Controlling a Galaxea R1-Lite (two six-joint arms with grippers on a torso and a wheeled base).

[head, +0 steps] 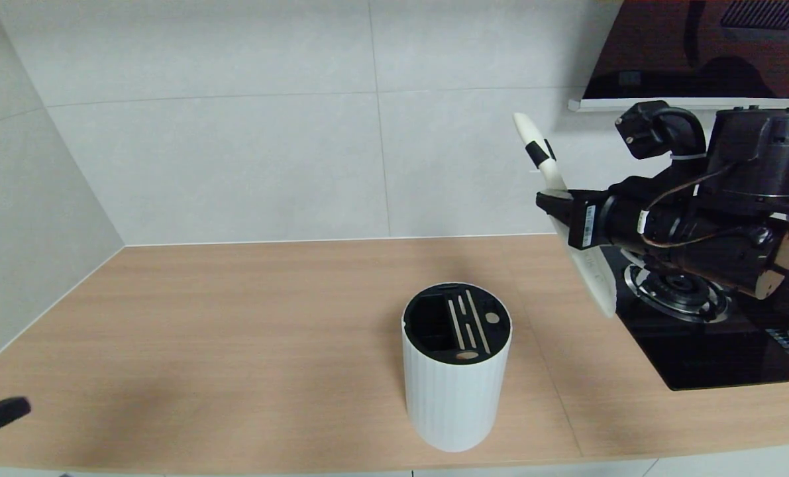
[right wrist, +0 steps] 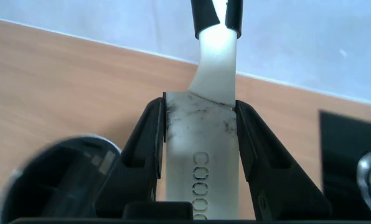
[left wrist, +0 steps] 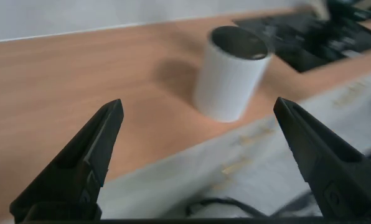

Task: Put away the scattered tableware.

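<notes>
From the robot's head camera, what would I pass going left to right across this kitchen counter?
Left gripper → white slotted holder → white knife, clamped in the right gripper → black cooktop.

High head view, close wrists, shared holder

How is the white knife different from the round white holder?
The white knife is flat and thin; the round white ribbed holder is a fat cylinder. The knife is tilted in the air, clamped in the right gripper; the holder stands upright on the wooden counter. Both are white with black parts.
</notes>
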